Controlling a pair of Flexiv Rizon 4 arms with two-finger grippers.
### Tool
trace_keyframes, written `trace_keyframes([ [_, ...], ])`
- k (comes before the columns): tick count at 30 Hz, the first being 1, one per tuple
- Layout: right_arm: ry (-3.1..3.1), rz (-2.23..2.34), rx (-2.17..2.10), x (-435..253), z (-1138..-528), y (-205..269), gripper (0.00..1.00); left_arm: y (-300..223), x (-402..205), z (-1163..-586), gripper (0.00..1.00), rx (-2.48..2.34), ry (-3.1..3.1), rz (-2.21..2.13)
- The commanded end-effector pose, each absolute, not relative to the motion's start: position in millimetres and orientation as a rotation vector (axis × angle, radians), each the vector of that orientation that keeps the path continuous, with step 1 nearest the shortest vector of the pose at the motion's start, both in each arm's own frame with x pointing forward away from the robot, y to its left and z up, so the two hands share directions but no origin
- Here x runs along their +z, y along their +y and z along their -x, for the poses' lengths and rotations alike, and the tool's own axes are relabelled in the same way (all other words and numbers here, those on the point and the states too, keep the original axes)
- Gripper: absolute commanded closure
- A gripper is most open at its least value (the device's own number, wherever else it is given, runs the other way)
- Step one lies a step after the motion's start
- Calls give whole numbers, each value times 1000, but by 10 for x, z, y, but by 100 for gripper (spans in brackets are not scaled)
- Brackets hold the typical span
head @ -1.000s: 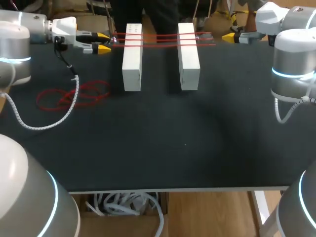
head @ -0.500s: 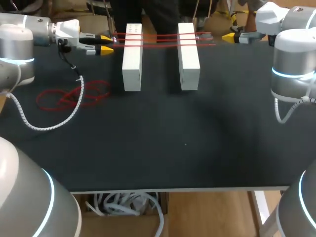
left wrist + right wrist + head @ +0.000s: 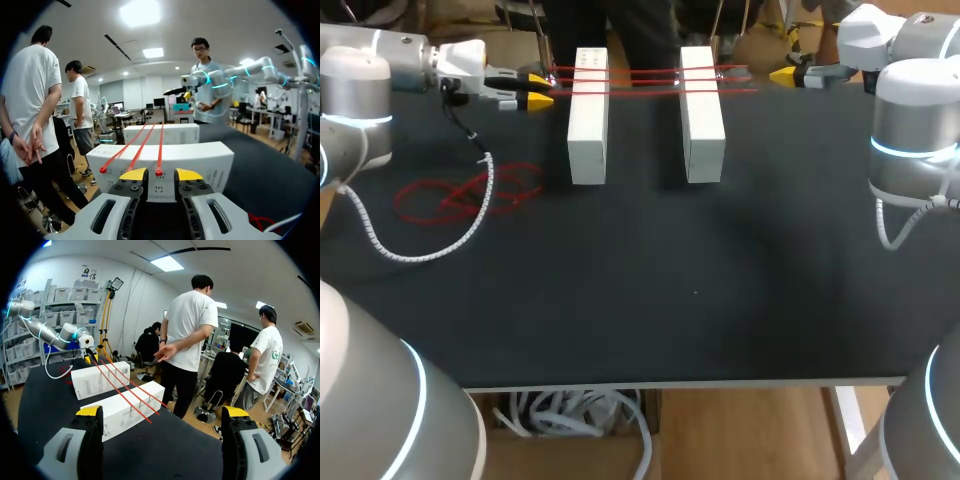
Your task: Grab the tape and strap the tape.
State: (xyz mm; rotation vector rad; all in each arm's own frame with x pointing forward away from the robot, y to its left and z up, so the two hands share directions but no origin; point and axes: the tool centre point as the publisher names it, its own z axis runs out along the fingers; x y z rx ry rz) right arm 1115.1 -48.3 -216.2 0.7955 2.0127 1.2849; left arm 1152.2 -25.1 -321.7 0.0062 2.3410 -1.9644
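Three red tape straps (image 3: 640, 80) lie stretched across two white boxes, the left box (image 3: 588, 130) and the right box (image 3: 703, 130), at the back of the table. My left gripper (image 3: 537, 88) sits at the straps' left ends. In the left wrist view the end of one strap (image 3: 159, 171) lies between its yellow fingertips (image 3: 134, 174), which stand narrowly apart with gaps on both sides, so the left gripper (image 3: 160, 175) is open. My right gripper (image 3: 790, 74) hangs beyond the straps' right ends. In its own view the right gripper (image 3: 162, 415) is wide open and holds nothing, with the boxes (image 3: 122, 407) ahead.
A loose tangle of red tape (image 3: 470, 195) lies on the black table (image 3: 700, 290) at the left, in front of the left arm. The arm's white coiled cable (image 3: 410, 255) droops over the tangle. The table's front edge (image 3: 700, 382) runs across the near side.
My left gripper has moved right, up to the straps' left ends, and its fingers have drawn closer together. The right arm has not moved.
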Motion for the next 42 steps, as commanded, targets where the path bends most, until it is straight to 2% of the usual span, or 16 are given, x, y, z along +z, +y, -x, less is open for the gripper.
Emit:
trace_keyframes([
  [1, 2013, -794, 1288, -2162, -11146, -493, 0, -253, -3256, -11589, 78, -1985, 2348, -33],
  [4, 2013, -794, 1288, -2162, -11146, -493, 0, -260, -3256, -11590, 82, -1985, 2352, -34],
  [6, 2013, -794, 1288, -2162, -11146, -493, 0, -269, -3254, -11588, 100, -1987, 2354, -38],
  [19, 2013, -794, 1288, -2162, -11146, -493, 0, -312, -3156, -11441, 100, -2135, 2164, 48],
  [27, 2013, -794, 1288, -2162, -11146, -493, 0, -409, -2866, -11196, 100, -2213, 1946, 15],
  [36, 2013, -794, 1288, -2162, -11146, -493, 0, -316, -2402, -11023, 100, -2276, 1985, 64],
  [42, 2013, -794, 1288, -2162, -11146, -493, 0, -316, -2402, -11023, 100, -2276, 1985, 64],
])
